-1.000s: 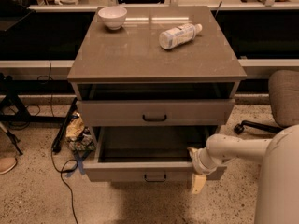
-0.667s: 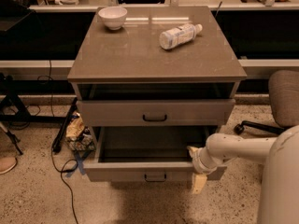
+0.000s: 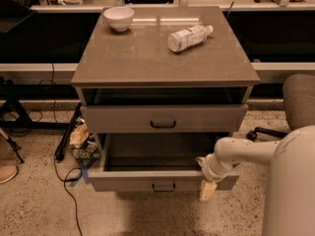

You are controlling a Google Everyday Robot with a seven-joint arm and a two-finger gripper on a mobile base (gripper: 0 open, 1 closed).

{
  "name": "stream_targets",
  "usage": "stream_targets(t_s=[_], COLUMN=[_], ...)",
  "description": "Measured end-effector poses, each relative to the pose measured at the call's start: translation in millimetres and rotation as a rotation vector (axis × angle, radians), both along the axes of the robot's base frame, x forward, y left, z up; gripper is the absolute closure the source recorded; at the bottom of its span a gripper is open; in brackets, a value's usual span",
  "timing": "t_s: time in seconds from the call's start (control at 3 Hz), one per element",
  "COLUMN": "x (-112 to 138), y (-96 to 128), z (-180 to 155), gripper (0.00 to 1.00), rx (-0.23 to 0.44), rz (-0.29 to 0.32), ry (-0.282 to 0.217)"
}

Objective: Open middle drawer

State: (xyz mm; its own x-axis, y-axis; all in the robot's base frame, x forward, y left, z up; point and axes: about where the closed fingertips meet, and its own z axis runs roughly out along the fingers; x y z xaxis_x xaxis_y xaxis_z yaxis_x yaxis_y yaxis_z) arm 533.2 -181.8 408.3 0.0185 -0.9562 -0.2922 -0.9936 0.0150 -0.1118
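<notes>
The middle drawer (image 3: 128,181) is a grey flat-fronted drawer with a small black bar handle (image 3: 163,186). It stands pulled out towards me, and its dark inside (image 3: 157,151) shows. Above it a wider grey drawer front (image 3: 123,119) with a black handle sits nearly closed under the cabinet top. A drawer below is hidden by the pulled-out one. My gripper (image 3: 206,183) is at the right front corner of the middle drawer, on the end of my white arm (image 3: 246,151), with a pale finger hanging below the drawer's front edge.
A white bowl (image 3: 118,18) and a lying plastic bottle (image 3: 189,37) rest on the cabinet top (image 3: 147,58). Snack bags (image 3: 81,139) and a cable (image 3: 66,181) lie on the floor left of the cabinet. A chair (image 3: 298,102) stands at the right.
</notes>
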Motion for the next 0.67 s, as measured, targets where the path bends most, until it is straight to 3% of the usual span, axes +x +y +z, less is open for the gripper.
stream_targets(t_s=[0.67], x=[-23], y=[-23], z=[-14], gripper=[0.62], rx=[-0.002], rz=[-0.059], ry=[0.037])
